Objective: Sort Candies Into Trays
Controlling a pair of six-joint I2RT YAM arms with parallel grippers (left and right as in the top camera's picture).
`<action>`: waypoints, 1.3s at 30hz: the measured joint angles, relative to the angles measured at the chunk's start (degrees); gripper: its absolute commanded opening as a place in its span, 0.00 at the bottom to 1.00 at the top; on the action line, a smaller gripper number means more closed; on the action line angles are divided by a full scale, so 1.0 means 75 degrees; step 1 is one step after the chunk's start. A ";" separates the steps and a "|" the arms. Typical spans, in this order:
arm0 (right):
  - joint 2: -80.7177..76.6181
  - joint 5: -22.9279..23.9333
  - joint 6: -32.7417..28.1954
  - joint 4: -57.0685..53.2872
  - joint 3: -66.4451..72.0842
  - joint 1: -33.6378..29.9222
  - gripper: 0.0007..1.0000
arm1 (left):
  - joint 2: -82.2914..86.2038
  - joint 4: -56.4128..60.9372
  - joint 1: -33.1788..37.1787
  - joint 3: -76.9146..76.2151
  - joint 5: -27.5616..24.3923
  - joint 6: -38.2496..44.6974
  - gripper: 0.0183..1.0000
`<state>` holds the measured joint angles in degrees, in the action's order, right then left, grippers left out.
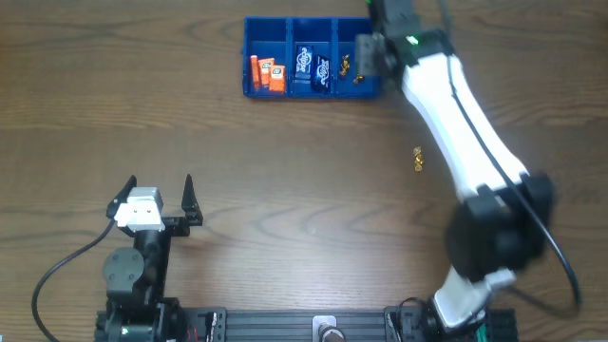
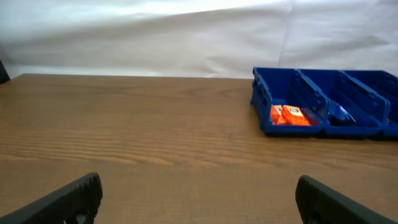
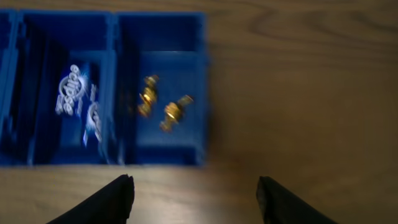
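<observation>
The tray [image 1: 285, 21] is coloured deep blue. The orange candies [image 1: 268, 76] are marked with white, the blue candies [image 1: 312, 66] are patterned with white markings, and the gold candies [image 3: 148, 94] are wrapped in shiny foil. The loose candy [image 1: 417, 160] is likewise gold. The table [image 1: 285, 209] is patterned with brown wood grain.

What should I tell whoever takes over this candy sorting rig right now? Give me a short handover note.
Left gripper: open, empty, near its own base, far from the tray.
Right gripper: open, empty, at the tray's gold-candy end.
Done: as the top view shows the tray, orange candies are in the left compartment, blue packets in the middle, two gold candies in the right.
Left to do: at least one loose gold candy lies on the table between the tray and the right arm's base. It probably belongs in the right compartment.
</observation>
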<state>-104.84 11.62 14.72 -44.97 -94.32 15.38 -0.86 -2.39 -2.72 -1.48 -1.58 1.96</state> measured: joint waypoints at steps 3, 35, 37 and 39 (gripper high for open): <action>0.1064 0.0111 0.0032 0.0052 0.1064 -0.0137 0.69 | 0.0003 0.0003 0.0000 0.0000 -0.0003 0.0000 1.00; 0.0341 -0.1096 -0.0300 0.1116 0.4631 -0.1606 0.64 | 0.0000 0.0000 0.0000 0.0000 -0.0003 0.0000 1.00; 0.0341 -0.1096 -0.0303 0.1113 0.4631 -0.1606 0.63 | 0.0000 0.0000 0.0000 0.0000 -0.0003 0.0000 1.00; 0.0341 -0.1090 -0.0309 0.1116 0.4631 -0.1606 0.63 | 0.0000 0.0000 0.0000 0.0000 -0.0003 0.0000 1.00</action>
<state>-102.28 3.44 12.40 -36.60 -59.59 3.33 -0.86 -2.39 -2.72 -1.48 -1.61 1.96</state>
